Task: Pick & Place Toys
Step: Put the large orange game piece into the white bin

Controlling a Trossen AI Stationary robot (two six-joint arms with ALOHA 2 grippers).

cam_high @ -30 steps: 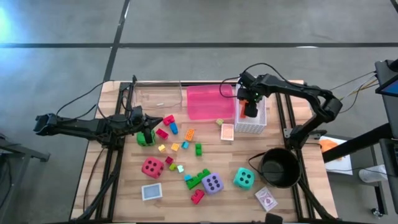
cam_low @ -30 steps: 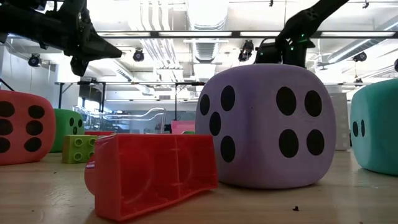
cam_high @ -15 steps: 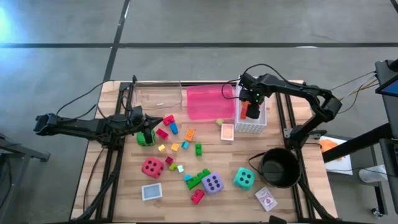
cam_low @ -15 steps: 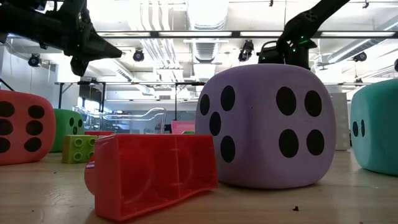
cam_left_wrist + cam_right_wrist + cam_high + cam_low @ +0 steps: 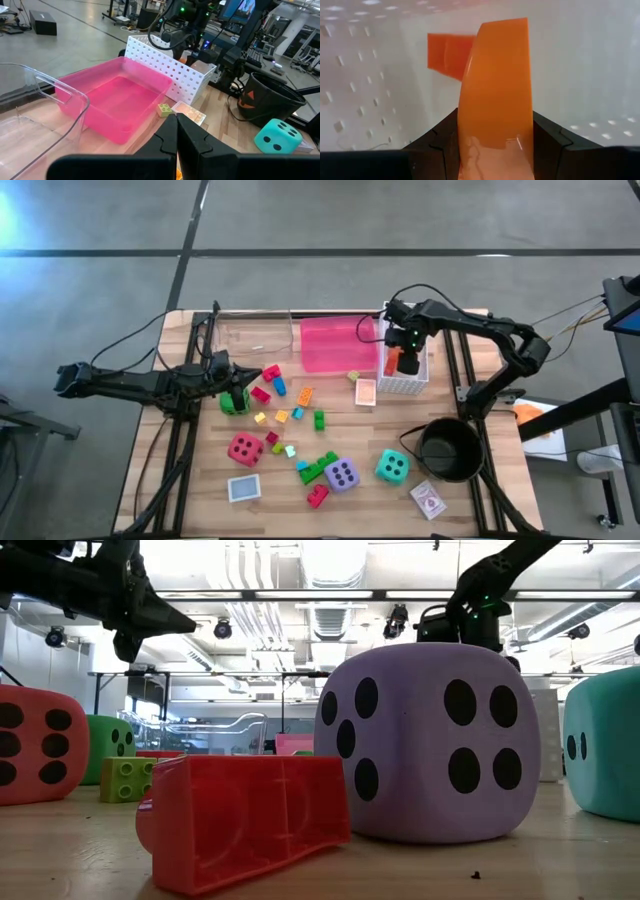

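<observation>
Scanning the high view from left to right. Left gripper point(image 5: 232, 380) sits at centre-left of the frame, just above the green die point(image 5: 235, 401), jaws pressed together with nothing between them; this arm appears idle. Loose bricks point(image 5: 279, 416) are scattered mid-frame, with the red die point(image 5: 244, 448) lower left of centre, the purple die point(image 5: 342, 474) and teal die point(image 5: 391, 466) lower centre, and card packs point(image 5: 244, 488) near the bottom edge. The pink tray point(image 5: 338, 345) lies at upper centre.

Right gripper point(image 5: 403, 350) is right of centre, over the white mesh basket point(image 5: 404, 385), which stands just beside the pink tray. Its fingers are part-closed on an orange brick point(image 5: 496, 95). In the right wrist view the brick's long axis runs straight out along the fingers, pointing down into the basket, with the white perforated wall behind it. A second orange piece point(image 5: 446, 55) shows beyond it, apparently already inside the basket.

Judgement: the brick is directly above the basket interior, so the coming move is a release. Right arm is the only arm near.
</observation>
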